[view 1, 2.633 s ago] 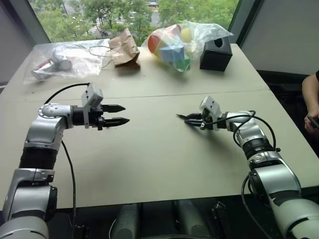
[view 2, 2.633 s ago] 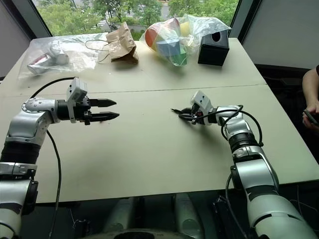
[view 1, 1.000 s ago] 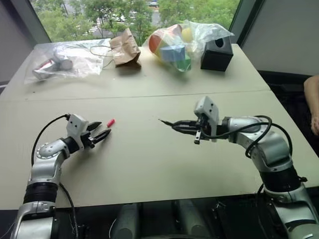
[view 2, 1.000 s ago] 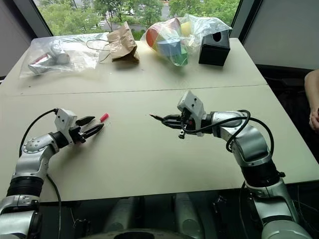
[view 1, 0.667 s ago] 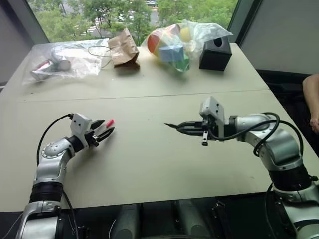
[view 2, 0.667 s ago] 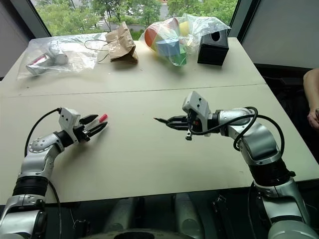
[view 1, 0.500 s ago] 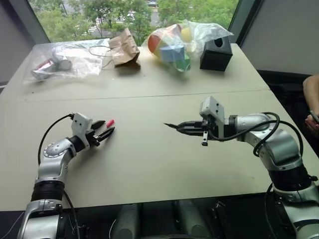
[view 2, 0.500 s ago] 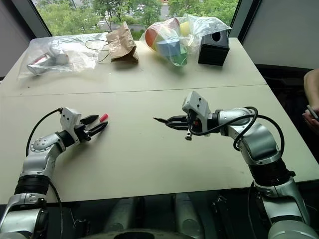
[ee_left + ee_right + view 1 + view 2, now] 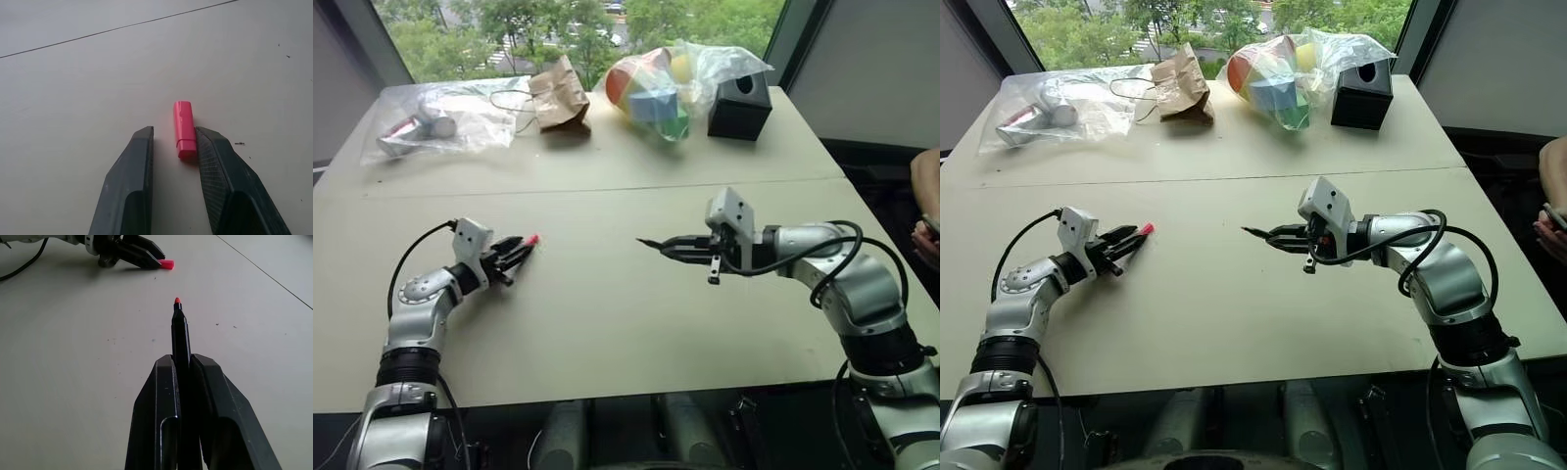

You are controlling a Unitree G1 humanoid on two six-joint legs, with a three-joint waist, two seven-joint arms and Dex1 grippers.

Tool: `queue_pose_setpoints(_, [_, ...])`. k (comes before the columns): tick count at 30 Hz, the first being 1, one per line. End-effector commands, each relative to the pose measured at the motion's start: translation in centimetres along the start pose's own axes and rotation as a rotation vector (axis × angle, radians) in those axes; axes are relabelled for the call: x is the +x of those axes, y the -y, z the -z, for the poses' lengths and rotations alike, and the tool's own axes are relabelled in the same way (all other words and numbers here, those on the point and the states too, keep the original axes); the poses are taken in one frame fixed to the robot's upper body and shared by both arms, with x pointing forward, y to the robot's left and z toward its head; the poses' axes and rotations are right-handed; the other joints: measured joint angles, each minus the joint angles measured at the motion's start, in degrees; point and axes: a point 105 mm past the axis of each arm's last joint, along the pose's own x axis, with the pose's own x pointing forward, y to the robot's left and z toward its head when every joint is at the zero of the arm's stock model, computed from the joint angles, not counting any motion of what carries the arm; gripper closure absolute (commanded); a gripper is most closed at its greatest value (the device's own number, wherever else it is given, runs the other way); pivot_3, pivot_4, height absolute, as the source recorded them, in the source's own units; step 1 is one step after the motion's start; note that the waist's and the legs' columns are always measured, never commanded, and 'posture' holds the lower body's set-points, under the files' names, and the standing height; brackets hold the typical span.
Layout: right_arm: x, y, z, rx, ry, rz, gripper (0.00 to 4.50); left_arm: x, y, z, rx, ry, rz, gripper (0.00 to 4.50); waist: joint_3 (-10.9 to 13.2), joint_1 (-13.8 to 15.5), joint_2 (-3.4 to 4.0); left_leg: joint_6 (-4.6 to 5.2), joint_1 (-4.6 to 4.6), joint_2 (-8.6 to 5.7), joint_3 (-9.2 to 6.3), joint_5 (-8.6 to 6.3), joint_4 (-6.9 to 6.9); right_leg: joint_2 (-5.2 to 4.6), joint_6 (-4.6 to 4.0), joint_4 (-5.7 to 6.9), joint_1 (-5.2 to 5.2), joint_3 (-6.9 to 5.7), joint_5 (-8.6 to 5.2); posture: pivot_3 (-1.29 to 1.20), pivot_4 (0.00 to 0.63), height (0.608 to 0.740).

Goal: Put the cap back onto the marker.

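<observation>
Left gripper [image 9: 521,247] low at table's [image 9: 607,323] left, fingers around cap [image 9: 184,129], one touching it, gap on other side; right gripper [image 9: 677,246] mid-table clamped on marker [image 9: 181,338], tip pointing left.

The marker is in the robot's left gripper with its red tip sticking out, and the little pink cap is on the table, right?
Not quite. The marker is in the right gripper, red tip sticking out, as the right wrist view shows. The little pink cap does lie on the table, at the left gripper.
</observation>
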Motion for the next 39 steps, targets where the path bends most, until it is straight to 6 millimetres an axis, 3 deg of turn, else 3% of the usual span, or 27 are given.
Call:
queue_pose_setpoints(1, [-0.4,0.1,-1.4,-0.028,0.05,0.011,4.5,-0.2,0.1,0.7,0.003,-0.031,0.01,4.48,0.0,0.03,0.0,0.0,0.0,0.0,0.0,0.0,-0.03,-0.01,0.0,-0.05,0.01,0.0,0.0,0.0,0.15,0.74])
queue_pose_setpoints(10, [-0.4,0.3,-1.3,-0.029,0.052,0.017,4.5,-0.4,-0.1,-0.2,-0.006,0.005,0.01,4.48,0.0,0.05,0.0,0.0,0.04,-0.01,0.01,0.0,-0.35,-0.1,-0.03,-0.24,0.01,-0.01,0.02,0.0,0.15,0.74])
queue_pose_setpoints(15, [-0.8,0.9,-1.4,-0.074,0.024,0.013,4.5,-0.7,0.3,-4.1,0.023,0.065,0.116,4.48,0.01,-0.05,-0.01,0.0,0.0,-0.01,0.05,0.0,-0.49,-0.13,-0.03,-0.36,-0.03,-0.03,0.02,0.0,0.15,0.74])
queue_pose_setpoints(18, [-1.7,2.3,-1.8,-0.132,-0.011,0.014,4.5,-0.9,1.6,-7.8,0.095,0.064,0.284,4.48,0.05,0.05,-0.08,0.0,-0.1,-0.01,0.07,0.0,-0.54,-0.11,-0.03,-0.39,-0.14,-0.05,0.02,0.0,0.15,0.74])
queue_pose_setpoints(24, [-2.0,3.8,-2.6,-0.255,-0.064,-0.044,4.5,-0.5,4.0,-11.8,0.282,-0.006,0.548,4.48,0.05,-0.15,-0.05,0.01,-0.08,-0.04,0.24,0.01,-0.6,0.13,-0.02,-0.47,-0.13,-0.05,0.01,0.0,0.15,0.74])
queue_pose_setpoints(30, [-1.1,4.2,-3.3,-0.31,-0.056,-0.079,4.5,1.8,6.5,-13.6,0.353,0.045,0.688,4.48,0.05,-0.21,-0.06,0.03,-0.09,-0.1,0.43,0.02,-0.58,0.31,0.06,-0.42,-0.14,-0.04,-0.01,0.0,0.15,0.74])
queue_pose_setpoints(39, [-0.2,4.1,-4.1,-0.321,-0.023,-0.083,4.5,4.5,8.8,-12.5,0.365,0.094,0.769,4.48,0.05,-0.19,-0.06,0.04,-0.08,-0.11,0.38,0.03,-0.55,0.38,0.3,-0.3,-0.16,-0.04,0.12,0.0,0.15,0.74])
